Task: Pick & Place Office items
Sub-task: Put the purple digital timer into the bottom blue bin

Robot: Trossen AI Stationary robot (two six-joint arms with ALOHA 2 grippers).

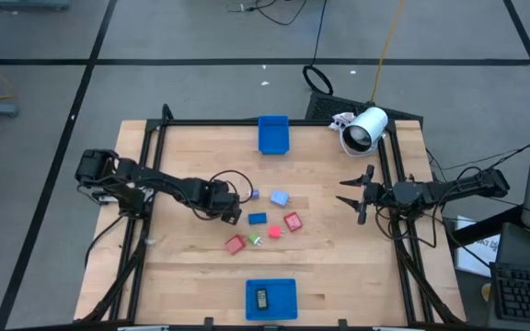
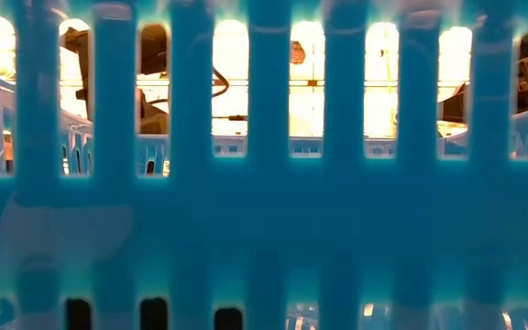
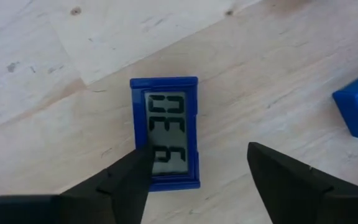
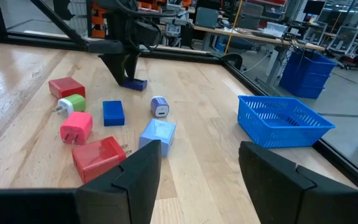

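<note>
Left gripper (image 3: 194, 177) open, straddling small blue-framed digital clock (image 3: 165, 132) mid-surface, gripping nothing; looks like grasp step, next close, lift.

1. The table (image 1: 339, 267) is pale wood with a black frame (image 1: 210, 122) around its edge.
2. The floor (image 1: 155, 37) is grey, crossed by dark lines.
3. Cables (image 1: 274, 9) lie on the floor beyond the table; a yellow one (image 1: 389, 37) runs toward the table's far edge.
4. A keyboard (image 1: 527, 292) sits to the right of the table.
5. In the right wrist view, workbenches (image 4: 241, 31) with equipment fill the room behind.
6. Stacked blue bins (image 4: 306, 73) stand on the floor there.
7. The low view is blocked by a blue slotted wall (image 2: 264, 229), with bright light through the slots.
</note>
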